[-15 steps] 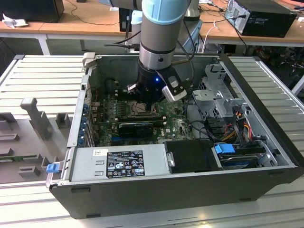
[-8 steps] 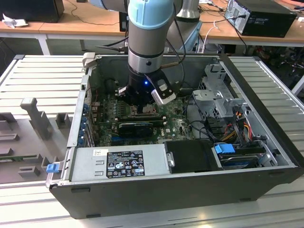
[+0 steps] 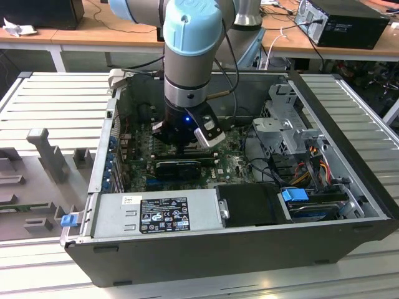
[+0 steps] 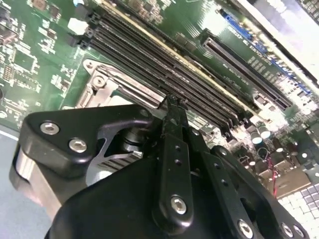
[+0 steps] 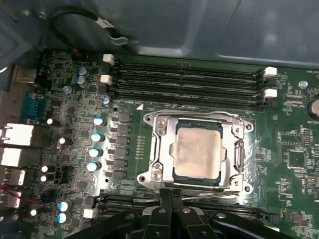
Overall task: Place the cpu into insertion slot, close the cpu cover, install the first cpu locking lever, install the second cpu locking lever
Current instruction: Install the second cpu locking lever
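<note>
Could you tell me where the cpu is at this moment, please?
In the first wrist view the cpu lies flat in the insertion slot, framed by the cpu cover, beside the memory slots.

The grey and pale-blue jointed arm [image 3: 190, 50] is seen at the upper centre of the exterior view, pointed straight down. The black two-fingered gripper [image 5: 170, 193] is held with its fingertips pressed together at the bottom centre of the first wrist view. In the second wrist view its black fingers [image 4: 173, 112] are seen at centre, closed.
</note>
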